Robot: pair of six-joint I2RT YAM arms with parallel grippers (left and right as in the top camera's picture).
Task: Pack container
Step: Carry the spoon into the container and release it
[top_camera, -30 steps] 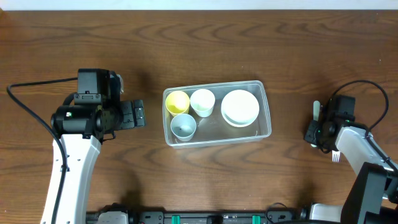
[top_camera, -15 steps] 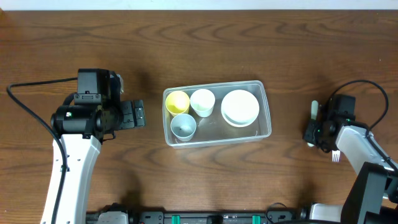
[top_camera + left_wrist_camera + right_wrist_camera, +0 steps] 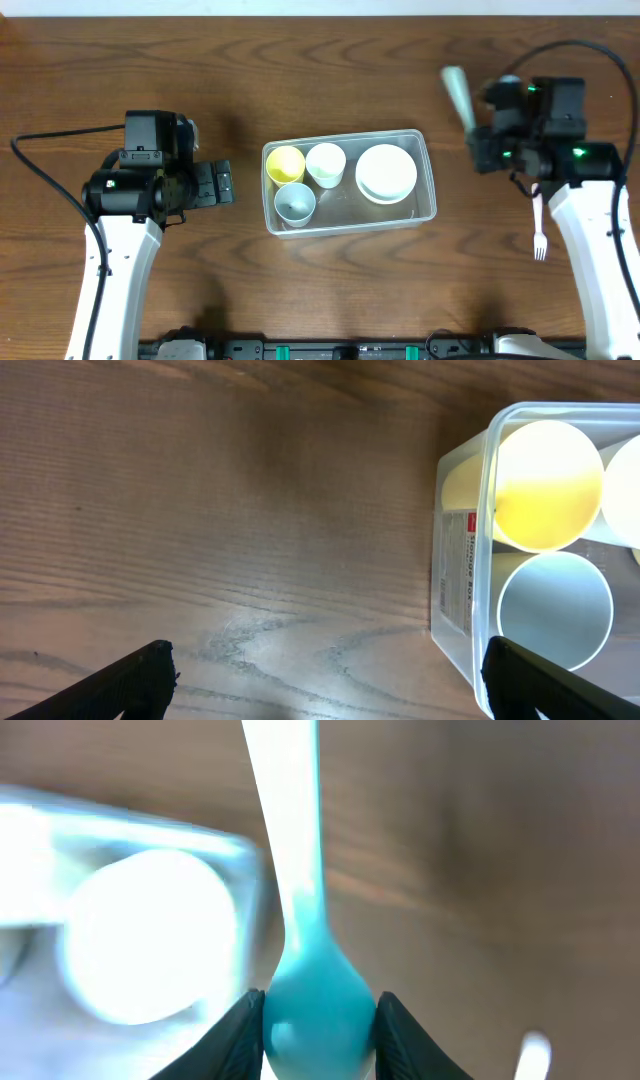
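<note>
The right claw [image 3: 320, 1028] is squeezing shut on the round blue end of a spoon [image 3: 458, 92]. The long pale handle is sticking out past the claw. The spoon is hanging in the air just off the far right corner of the container [image 3: 431, 205], which is sitting in the middle of the bench [image 3: 330, 300]. The left claw [image 3: 222, 183] is waiting wide apart just left of the container, holding nothing and not touching it.

What could go wrong? The right claw is gripping a smooth, rounded bit, so the spoon could be slipping or twisting on the way down. The handle is reaching far out, so it could be knocking the container's rim or a cup. Nothing is holding the container steady, so a bump could be pushing it along the bench.

Room inside is looking tight. A yellow cup [image 3: 285, 163], a white cup [image 3: 325, 163] and a blue cup [image 3: 295, 203] are filling the left end of the container. A white bowl [image 3: 386, 172] is taking up most of the right end. The only bare strip seems to be running along the near side. A white fork [image 3: 538, 238] is lying on the bench well to the right of the container, not yet packed.
</note>
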